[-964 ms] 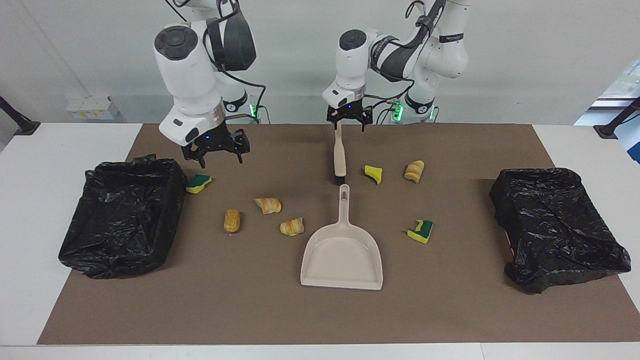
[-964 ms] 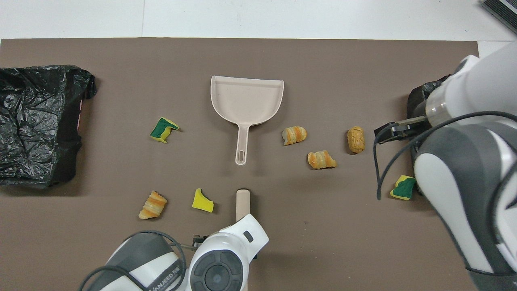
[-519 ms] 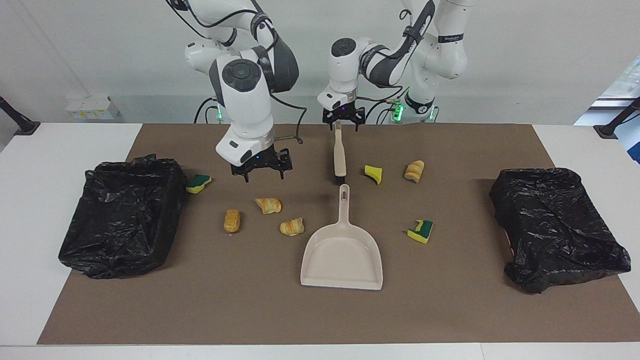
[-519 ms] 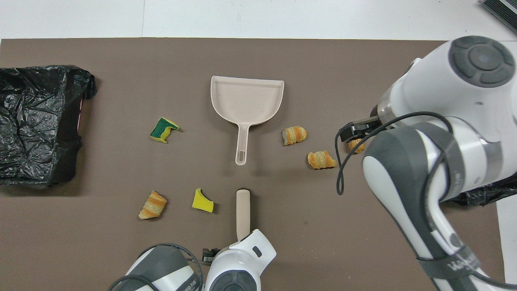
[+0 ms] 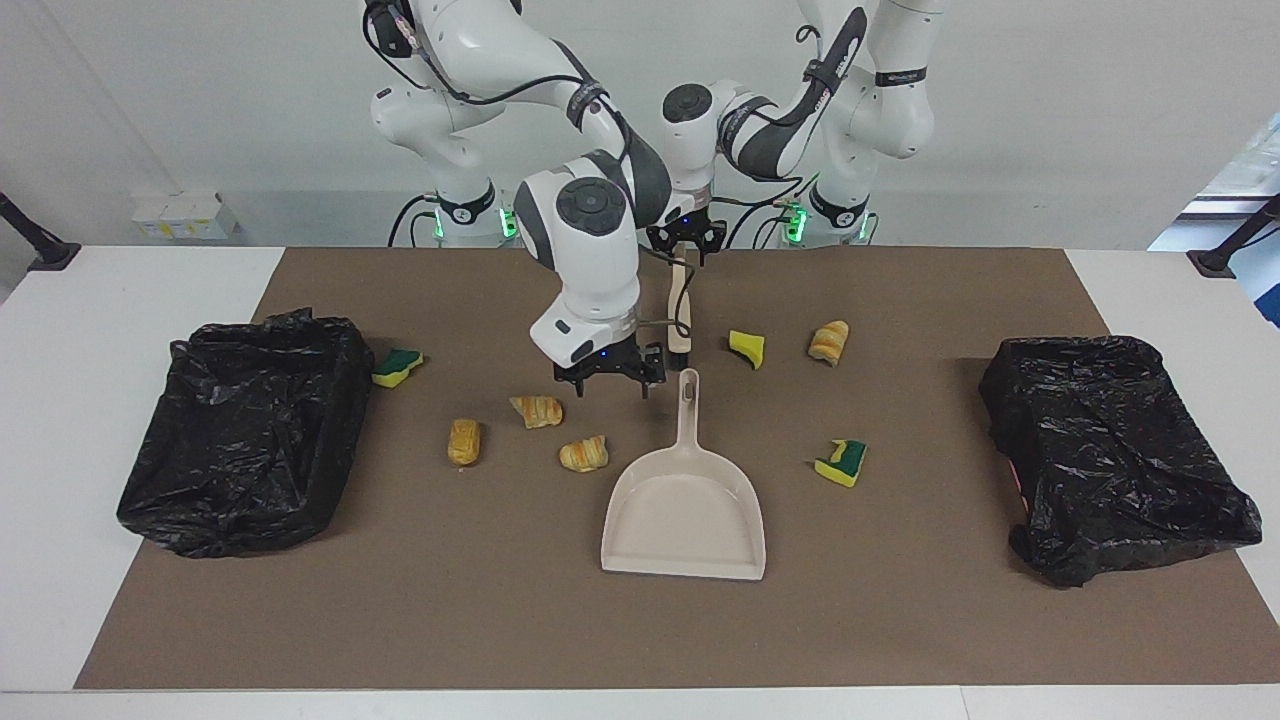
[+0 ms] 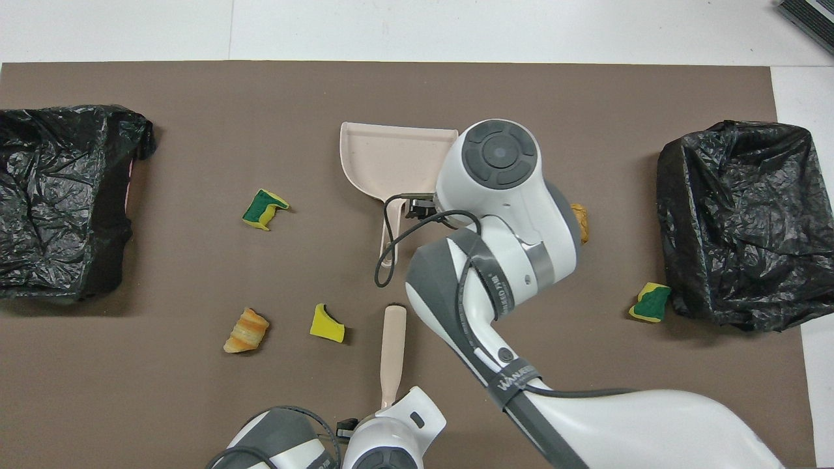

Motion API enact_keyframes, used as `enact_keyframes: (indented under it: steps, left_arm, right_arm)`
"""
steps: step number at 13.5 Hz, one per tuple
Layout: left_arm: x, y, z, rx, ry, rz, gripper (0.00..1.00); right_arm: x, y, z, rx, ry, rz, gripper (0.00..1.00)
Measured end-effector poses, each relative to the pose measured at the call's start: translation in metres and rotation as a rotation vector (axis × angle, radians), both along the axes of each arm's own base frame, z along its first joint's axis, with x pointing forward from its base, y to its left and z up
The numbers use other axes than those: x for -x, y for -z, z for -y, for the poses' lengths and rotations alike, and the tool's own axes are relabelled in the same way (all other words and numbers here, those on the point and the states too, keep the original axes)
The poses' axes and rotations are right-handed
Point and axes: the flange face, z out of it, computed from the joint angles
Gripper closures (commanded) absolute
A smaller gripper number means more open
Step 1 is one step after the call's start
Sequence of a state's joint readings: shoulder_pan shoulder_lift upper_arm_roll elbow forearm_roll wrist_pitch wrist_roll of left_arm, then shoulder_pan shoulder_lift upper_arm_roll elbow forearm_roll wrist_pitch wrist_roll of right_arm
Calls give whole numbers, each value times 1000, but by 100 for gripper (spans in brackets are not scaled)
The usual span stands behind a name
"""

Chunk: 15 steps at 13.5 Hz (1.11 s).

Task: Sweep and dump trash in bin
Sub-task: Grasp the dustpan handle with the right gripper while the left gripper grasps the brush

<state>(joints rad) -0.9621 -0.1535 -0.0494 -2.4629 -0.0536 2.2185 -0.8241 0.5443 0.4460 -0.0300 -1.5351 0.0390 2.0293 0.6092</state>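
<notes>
Facing view: right gripper [image 5: 610,381], fingers apart, hovers seemingly above two bread lumps [image 5: 537,411].

Four bread lumps [image 5: 464,441], three sponge pieces [image 5: 841,462], two bins [image 5: 240,430], one dustpan [image 5: 684,510], one brush [image 5: 680,310].

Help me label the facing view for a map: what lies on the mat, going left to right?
Black-lined bin → green-topped sponge → bread lump → bread lump → bread lump → dustpan → yellow sponge → bread lump → green-and-yellow sponge → second black-lined bin.
</notes>
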Motion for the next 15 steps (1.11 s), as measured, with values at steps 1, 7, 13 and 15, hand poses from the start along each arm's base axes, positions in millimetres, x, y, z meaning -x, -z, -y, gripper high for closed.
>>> enact_keyframes:
  steps: [1, 7, 13, 15]
  left_arm:
    - [-1, 0, 0, 1, 0, -1, 100]
    - [-15, -12, -9, -52, 35, -56, 100]
    - [-73, -83, -99, -49, 180, -160, 100]
    - [-101, -99, -141, -8, 181, -145, 100]
  right_arm:
    - [0, 11, -18, -3, 15, 3, 11]
    - [6, 50, -79, -19, 11, 25, 39]
    - [6, 52, -79, -16, 11, 24, 76]
    - [3, 49, -76, -17, 15, 29, 100]
